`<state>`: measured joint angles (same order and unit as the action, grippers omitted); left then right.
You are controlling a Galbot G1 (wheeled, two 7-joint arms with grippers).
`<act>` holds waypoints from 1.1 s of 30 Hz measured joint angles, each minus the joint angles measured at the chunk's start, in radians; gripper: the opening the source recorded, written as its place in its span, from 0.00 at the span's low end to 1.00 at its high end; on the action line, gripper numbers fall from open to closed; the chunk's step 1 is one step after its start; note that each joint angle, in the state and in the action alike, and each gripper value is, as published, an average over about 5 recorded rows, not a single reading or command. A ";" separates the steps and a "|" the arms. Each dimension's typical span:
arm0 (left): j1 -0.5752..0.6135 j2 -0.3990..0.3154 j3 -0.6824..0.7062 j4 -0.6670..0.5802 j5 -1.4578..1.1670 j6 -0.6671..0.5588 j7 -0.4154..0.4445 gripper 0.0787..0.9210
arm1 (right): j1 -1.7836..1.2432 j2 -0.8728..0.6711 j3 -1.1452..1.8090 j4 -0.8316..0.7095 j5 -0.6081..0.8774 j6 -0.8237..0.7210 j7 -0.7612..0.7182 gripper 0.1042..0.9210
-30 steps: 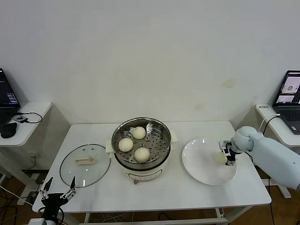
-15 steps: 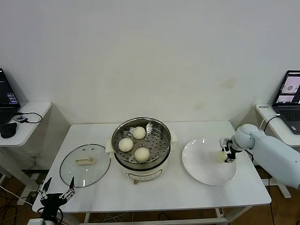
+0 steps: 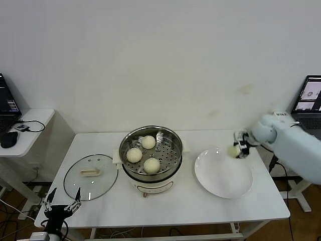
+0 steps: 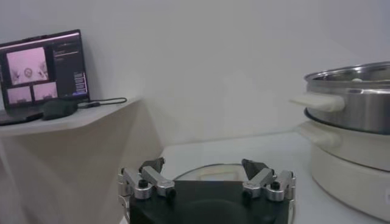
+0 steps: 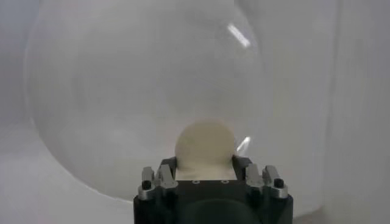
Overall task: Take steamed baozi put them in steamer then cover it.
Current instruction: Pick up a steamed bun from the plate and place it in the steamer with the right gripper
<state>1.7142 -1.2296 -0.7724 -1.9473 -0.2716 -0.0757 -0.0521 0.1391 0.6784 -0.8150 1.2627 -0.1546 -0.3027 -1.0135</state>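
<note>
Right end effector (image 3: 236, 149) clenched on the last baozi (image 3: 233, 149), now lifted clear of the plate (image 3: 220, 178) below it. Steamer (image 3: 150, 148) next; cover (image 3: 91, 176) untouched, left end effector (image 3: 62, 205) idle and spread

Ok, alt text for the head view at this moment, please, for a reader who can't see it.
The right gripper holds one baozi above the far right edge of an empty white plate. Three baozi sit in the open steamer at the table's centre, the glass cover lying flat to its left. The left gripper waits open above the table's front-left corner.
</note>
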 measured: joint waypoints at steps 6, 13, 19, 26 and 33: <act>-0.006 0.005 0.007 0.000 -0.004 0.002 0.000 0.88 | 0.179 0.030 -0.115 0.069 0.140 -0.049 0.020 0.61; -0.006 0.005 0.008 0.000 -0.010 0.001 0.000 0.88 | 0.339 0.114 -0.225 0.129 0.328 -0.132 0.074 0.62; 0.004 0.003 -0.005 -0.007 -0.016 -0.002 0.000 0.88 | 0.395 0.217 -0.280 0.144 0.472 -0.208 0.141 0.62; 0.007 -0.001 -0.020 -0.017 -0.019 -0.002 0.000 0.88 | 0.388 0.339 -0.334 0.136 0.568 -0.286 0.219 0.62; 0.004 -0.004 -0.023 -0.019 -0.023 -0.002 0.000 0.88 | 0.347 0.411 -0.370 0.123 0.607 -0.350 0.272 0.62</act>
<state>1.7185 -1.2340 -0.7954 -1.9661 -0.2942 -0.0778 -0.0518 0.4864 1.0894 -1.1852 1.3856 0.4520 -0.6523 -0.7412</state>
